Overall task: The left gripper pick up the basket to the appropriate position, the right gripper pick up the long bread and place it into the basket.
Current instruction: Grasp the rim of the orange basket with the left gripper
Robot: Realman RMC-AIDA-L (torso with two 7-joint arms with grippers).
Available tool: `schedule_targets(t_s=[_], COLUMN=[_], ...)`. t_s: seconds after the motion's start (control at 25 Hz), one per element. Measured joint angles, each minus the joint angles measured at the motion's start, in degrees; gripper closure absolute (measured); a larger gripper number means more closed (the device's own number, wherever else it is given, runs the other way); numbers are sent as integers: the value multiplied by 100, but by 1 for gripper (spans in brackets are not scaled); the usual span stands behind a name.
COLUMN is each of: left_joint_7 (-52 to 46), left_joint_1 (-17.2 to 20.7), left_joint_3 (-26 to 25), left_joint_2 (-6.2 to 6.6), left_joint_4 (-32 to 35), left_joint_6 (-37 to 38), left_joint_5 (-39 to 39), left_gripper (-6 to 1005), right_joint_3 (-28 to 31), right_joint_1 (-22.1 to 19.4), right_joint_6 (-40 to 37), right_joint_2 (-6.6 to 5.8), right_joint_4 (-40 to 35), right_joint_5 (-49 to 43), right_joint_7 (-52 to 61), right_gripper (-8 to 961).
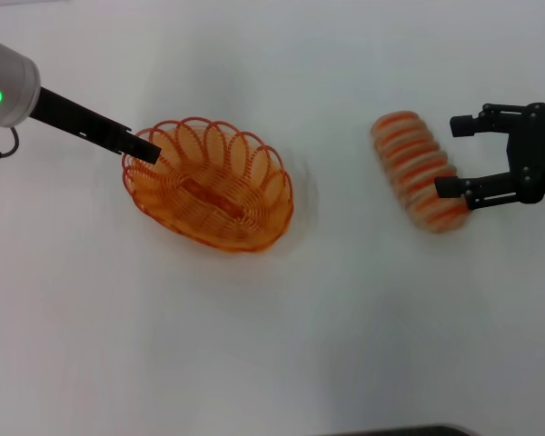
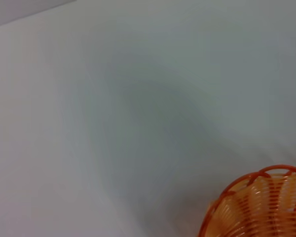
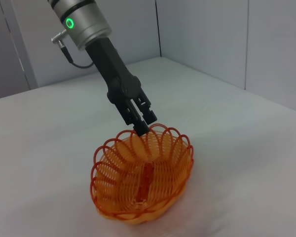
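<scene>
Orange wire basket (image 1: pixel 209 184) sits on the white table (image 1: pixel 272 345), its long axis running from the robot's far left toward its near right. The left gripper (image 1: pixel 147 148) has its fingers pinched on the basket's far left rim. Well apart to the right lies the long bread (image 1: pixel 420 171), angled likewise. The right gripper (image 1: pixel 452 156), fingers spread wide, sits just beside the loaf's right side, one fingertip (image 1: pixel 447 188) above it.

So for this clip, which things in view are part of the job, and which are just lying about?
Part of the job:
- basket, left gripper shut on its rim
- long bread on the table, outside the basket
- right gripper, open beside the bread

Just lying about:
- nothing else; only the bare white table and grey wall panels
</scene>
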Motion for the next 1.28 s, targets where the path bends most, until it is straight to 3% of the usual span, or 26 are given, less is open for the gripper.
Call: schedule_targets(t_s=[0.4,0.92,1.28], left_joint_7=[-4,-21,13], left_joint_1=[-11,-34,-39], left_joint_3=[245,245,372], left_joint_2=[-200,-205,-206], left_joint_4=[-79,-190,-210], left_joint_6=[-324,-413,-384], left_joint_5=[388,315,356], left_gripper=[310,310,623], right_joint_3=[0,0,0], right_joint_1=[2,-5,1], right_joint_6=[-7,-1,0], right_joint_2=[1,0,1], right_joint_4=[0,0,0], right_joint_5=[0,0,0], right_joint_7=[1,1,1], right_gripper=[8,8,7])
